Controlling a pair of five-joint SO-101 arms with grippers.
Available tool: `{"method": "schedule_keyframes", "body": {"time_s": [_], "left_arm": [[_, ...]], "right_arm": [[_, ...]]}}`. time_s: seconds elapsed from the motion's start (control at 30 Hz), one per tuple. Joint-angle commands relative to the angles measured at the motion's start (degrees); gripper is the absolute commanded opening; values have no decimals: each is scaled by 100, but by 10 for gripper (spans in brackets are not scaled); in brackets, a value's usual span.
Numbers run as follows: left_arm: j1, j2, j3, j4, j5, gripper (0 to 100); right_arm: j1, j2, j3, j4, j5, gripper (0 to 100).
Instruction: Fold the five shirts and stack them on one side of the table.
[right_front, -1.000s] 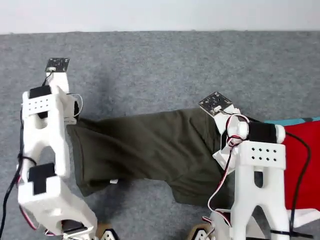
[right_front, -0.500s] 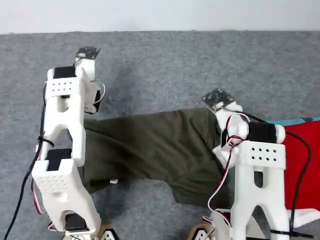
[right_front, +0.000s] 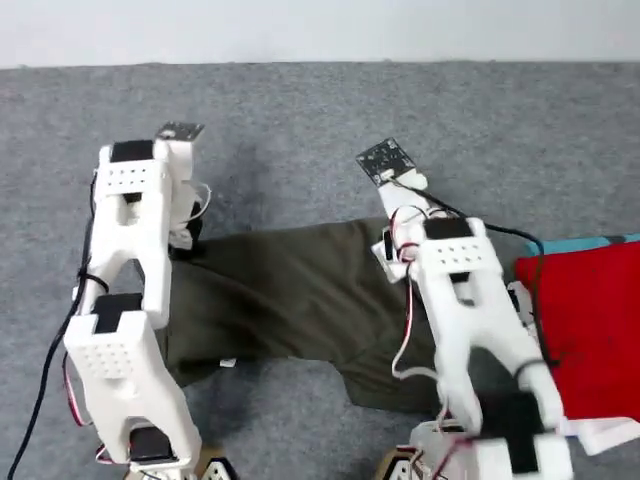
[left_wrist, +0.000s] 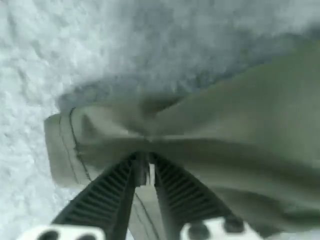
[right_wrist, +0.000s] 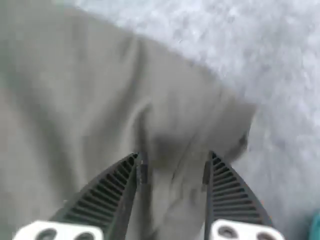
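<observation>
An olive shirt (right_front: 290, 290) lies spread across the middle of the grey table. In the left wrist view my left gripper (left_wrist: 145, 159) is shut on a bunched fold of this shirt (left_wrist: 240, 125) near its hemmed corner; in the high view that arm (right_front: 135, 230) stands over the shirt's far left corner. My right gripper (right_wrist: 172, 166) hangs open just above the olive cloth (right_wrist: 75, 100) near its edge, with nothing between its fingers. In the high view the right arm (right_front: 450, 270) stands over the shirt's far right part.
A red shirt (right_front: 585, 330) lies at the right edge of the table with a teal strip (right_front: 600, 243) showing at its far side. Bare grey felt (right_front: 320, 120) stretches behind the olive shirt up to the white wall.
The left arm has swung right onto the shirt's far left corner. The right arm has moved left and away from the red shirt, along the olive shirt's far edge.
</observation>
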Motion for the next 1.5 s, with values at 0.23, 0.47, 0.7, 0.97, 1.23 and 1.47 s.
{"method": "schedule_keyframes", "body": {"time_s": [0.23, 0.47, 0.7, 0.97, 1.23, 1.47], "left_arm": [[-290, 360, -13, -1398, -9, 16], [-290, 404, -409, -1969, -9, 16], [-167, 352, -884, -809, 9, 16], [-141, 387, -611, 1029, -132, 16], [-264, 422, -4, -475, -141, 16], [-255, 413, -40, -1670, -141, 16]], "right_arm": [[848, 2105, -2180, -1007, -62, 191], [884, 3327, -3543, -998, -62, 191], [901, 3099, -4237, 541, -53, 191], [1130, 1429, -4290, 2378, -53, 191], [989, 945, -4290, 3319, -53, 191], [681, 910, -3991, 3354, 9, 191]]}}
